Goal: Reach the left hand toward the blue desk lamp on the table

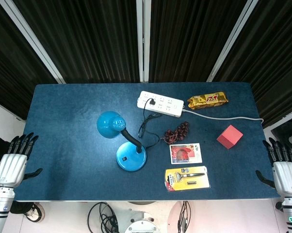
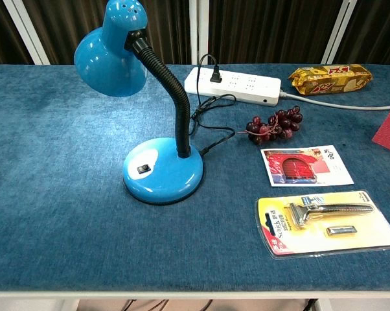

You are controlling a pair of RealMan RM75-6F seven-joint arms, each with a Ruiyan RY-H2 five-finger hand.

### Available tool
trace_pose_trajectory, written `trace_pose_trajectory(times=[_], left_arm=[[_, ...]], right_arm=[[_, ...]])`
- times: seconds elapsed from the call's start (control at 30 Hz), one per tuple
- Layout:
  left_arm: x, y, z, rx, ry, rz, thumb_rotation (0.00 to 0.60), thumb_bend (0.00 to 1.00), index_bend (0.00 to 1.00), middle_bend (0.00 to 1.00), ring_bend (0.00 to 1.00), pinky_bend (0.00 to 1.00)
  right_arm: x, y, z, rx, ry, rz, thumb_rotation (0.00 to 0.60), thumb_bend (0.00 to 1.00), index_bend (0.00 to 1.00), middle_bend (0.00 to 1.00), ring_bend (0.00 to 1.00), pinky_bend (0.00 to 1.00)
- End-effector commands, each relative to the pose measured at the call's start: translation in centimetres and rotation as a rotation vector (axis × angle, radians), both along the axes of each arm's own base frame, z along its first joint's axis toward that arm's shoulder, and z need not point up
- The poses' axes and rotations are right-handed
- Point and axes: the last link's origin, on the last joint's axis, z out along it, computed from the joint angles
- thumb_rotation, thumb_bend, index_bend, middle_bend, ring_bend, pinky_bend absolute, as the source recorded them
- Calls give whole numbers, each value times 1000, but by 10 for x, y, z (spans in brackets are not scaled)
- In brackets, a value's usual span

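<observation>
A: Lamp pos?

B: Blue desk lamp [image 1: 129,148] stood left of table centre, round base near the front half, black gooseneck bending up to the shade, which leaned toward the back-left. Rocker switch on the base faced front in chest view. Cord ran from base to the white power strip [image 1: 160,104] at the back edge, plugged in.

A: Left hand?

B: Left hand [image 1: 12,165] was off the table's [image 1: 63,107] front-left corner, just outside the left edge, fingers straight and a bit spread, thumb out, holding nothing. Well apart from the lamp. Only head view showed it.

A: Room between?

B: Bare blue cloth from left edge to lamp base, whole left third of the table open.

A: Right hand?

B: Right hand [image 1: 284,170] sat off the front-right corner, past the right edge, fingers extended and apart, thumb out, nothing held. Head view only too.

A: Clutter on right side?

B: Bunch of dark grapes [image 1: 177,131] just right of the cord loop. Red-and-white card [image 1: 186,153] in front of them, then a razor in yellow blister pack [image 1: 187,178] near the front edge. Red block [image 1: 230,136] toward the right edge. Gold snack pack [image 1: 207,100] at the back, beside the strip's right end. Strip's white cable [image 1: 228,118] trailed off to the right edge.

A: Anything touching lamp?

B: Only its own cord, afaict.
</observation>
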Motion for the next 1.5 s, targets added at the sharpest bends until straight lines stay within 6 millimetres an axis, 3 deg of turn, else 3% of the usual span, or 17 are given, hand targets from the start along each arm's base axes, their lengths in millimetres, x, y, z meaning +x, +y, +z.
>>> trace_pose_trajectory(times=[0.03, 0.47, 0.57, 0.63, 0.77, 0.87, 1.1, 1.5], left_arm=[[1, -1, 1, 1, -3, -2, 600, 0, 29, 0, 0, 0], [9, -13, -1, -29, -36, -47, 600, 0, 29, 0, 0, 2], [16, -16, -5, -58, -61, -86, 600, 0, 31, 10, 3, 106], [22, -16, -9, -72, -54, -119, 600, 41, 36, 73, 71, 250], [29, -19, -23, -148, -27, -127, 600, 269, 52, 440, 445, 534], [37, -18, -35, -251, -34, -116, 600, 347, 60, 585, 607, 635], [52, -1, -74, -395, 34, -165, 600, 446, 97, 734, 748, 749], [102, 23, -132, -541, 58, -288, 600, 450, 84, 750, 772, 753]], right_arm=[[0, 0, 0, -1, 0, 2, 600, 174, 0, 0, 0, 0], [4, 0, 4, -11, 2, 14, 600, 173, 0, 0, 0, 0], [7, -2, 8, -20, 0, 17, 600, 175, 0, 0, 0, 0], [9, -3, 10, -22, 5, 20, 600, 176, 0, 0, 0, 0], [10, -4, 9, -19, 5, 17, 600, 176, 0, 0, 0, 0], [13, -2, 8, -14, 8, 22, 600, 176, 0, 0, 0, 0], [11, 0, 8, -20, 5, 8, 600, 176, 0, 0, 0, 0], [6, 2, 12, -31, 2, -5, 600, 176, 0, 0, 0, 0]])
